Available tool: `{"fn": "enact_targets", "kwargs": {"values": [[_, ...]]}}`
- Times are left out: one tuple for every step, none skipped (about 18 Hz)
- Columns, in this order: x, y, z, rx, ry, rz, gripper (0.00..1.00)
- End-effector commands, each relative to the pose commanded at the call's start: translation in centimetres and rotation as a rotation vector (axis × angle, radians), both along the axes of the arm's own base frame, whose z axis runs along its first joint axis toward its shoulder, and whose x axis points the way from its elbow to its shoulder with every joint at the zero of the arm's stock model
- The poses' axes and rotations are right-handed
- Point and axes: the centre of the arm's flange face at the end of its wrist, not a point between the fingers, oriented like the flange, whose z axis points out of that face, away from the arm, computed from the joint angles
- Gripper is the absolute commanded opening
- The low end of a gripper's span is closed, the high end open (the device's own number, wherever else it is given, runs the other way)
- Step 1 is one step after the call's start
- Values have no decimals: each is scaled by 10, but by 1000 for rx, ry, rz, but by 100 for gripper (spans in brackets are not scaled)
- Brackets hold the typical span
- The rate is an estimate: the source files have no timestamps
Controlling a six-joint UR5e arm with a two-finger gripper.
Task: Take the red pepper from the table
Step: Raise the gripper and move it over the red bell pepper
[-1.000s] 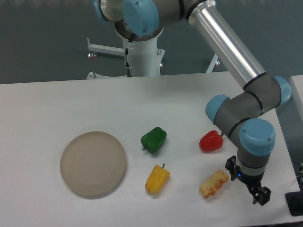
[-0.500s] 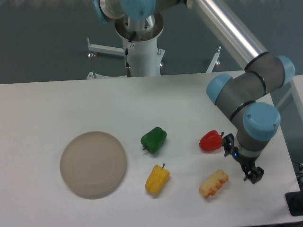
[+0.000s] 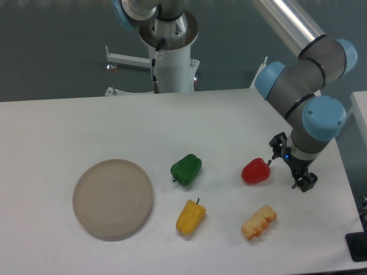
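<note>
The red pepper [image 3: 255,171] is small, glossy and lumpy, with a short dark stem. It lies on the white table [image 3: 86,126] right of centre. My gripper [image 3: 293,165] hangs just to the right of the pepper, close to the table surface. Its two dark fingers are spread apart and hold nothing. One fingertip [image 3: 277,142] is up and behind the pepper, the other [image 3: 307,184] lower right. The pepper is beside the gripper, not between the fingers.
A green pepper [image 3: 186,169] lies left of the red one. A yellow pepper [image 3: 190,216] lies below the green one. A yellow-orange corn piece [image 3: 259,222] lies below the red pepper. A round beige plate [image 3: 113,198] sits at the left. The table's right edge is near the gripper.
The gripper has moved up and away from the front edge, from beside the corn piece to beside the red pepper. The objects have not moved.
</note>
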Motion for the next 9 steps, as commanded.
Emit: {"fn": "enact_targets", "kwargs": {"values": [[2,-2,-3,-5,-6,0,100],[5,-4,-7,-11,-13,0,100],[9,-6,-10,-16,-22,-1,100],[11,-8,-14,-14,-19,0,100],[12,-8,-18,-9,-13,0,100],[14,-9,-22,-5,-8,-1,100],[15,-8,-23,1,-1,0,100],[17,-7,-27,3,4,0,100],[20,-9,-33,-1,-3,-3,100]]}}
